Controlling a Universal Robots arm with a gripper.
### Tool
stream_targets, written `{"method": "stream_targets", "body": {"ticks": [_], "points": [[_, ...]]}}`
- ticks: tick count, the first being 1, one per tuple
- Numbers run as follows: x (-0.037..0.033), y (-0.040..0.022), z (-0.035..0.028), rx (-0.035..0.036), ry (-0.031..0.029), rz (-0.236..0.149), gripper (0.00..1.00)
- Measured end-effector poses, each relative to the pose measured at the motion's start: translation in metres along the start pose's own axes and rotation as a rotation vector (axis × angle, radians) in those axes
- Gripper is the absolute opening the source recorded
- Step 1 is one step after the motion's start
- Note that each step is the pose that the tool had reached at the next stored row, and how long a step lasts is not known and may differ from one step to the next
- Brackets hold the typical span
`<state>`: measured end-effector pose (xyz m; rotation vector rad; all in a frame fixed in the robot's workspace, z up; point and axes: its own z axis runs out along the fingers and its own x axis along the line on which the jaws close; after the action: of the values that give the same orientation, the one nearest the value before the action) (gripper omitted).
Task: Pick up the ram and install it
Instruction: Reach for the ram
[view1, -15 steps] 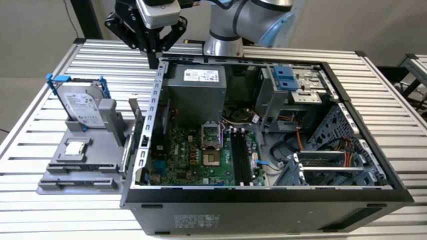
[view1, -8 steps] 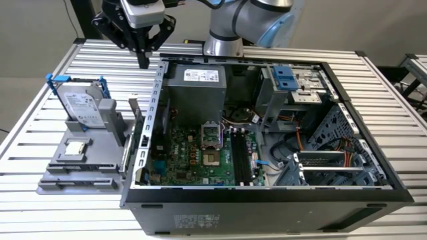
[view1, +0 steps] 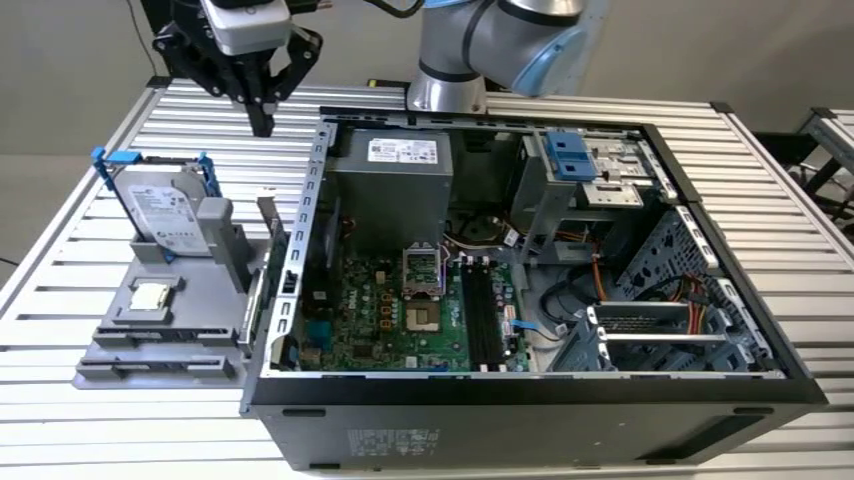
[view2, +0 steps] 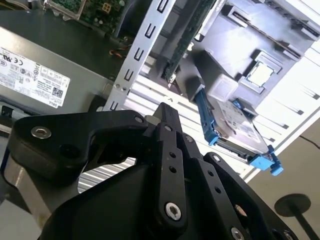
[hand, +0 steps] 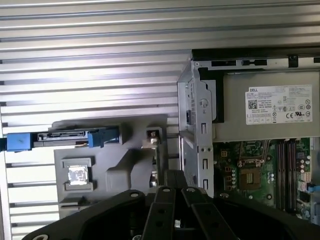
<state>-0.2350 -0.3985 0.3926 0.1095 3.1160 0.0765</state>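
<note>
The ram, a long, thin, dark greenish circuit-board stick, stands on its long edge in the grey holder, below and well away from the claw, clear of its tips.

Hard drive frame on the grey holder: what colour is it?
Blue. The hard drive frame shows best in the exterior view.

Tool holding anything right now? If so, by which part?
Nothing held. The tool is shut and empty; the ram stands untouched in the gray holder.
</note>
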Motion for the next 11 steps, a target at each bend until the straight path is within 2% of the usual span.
{"method": "stream_targets", "body": {"ticks": [11], "points": [[0.0320, -0.0022, -0.0008, -0.0001, -0.0013, 0.000, 0.00]]}}
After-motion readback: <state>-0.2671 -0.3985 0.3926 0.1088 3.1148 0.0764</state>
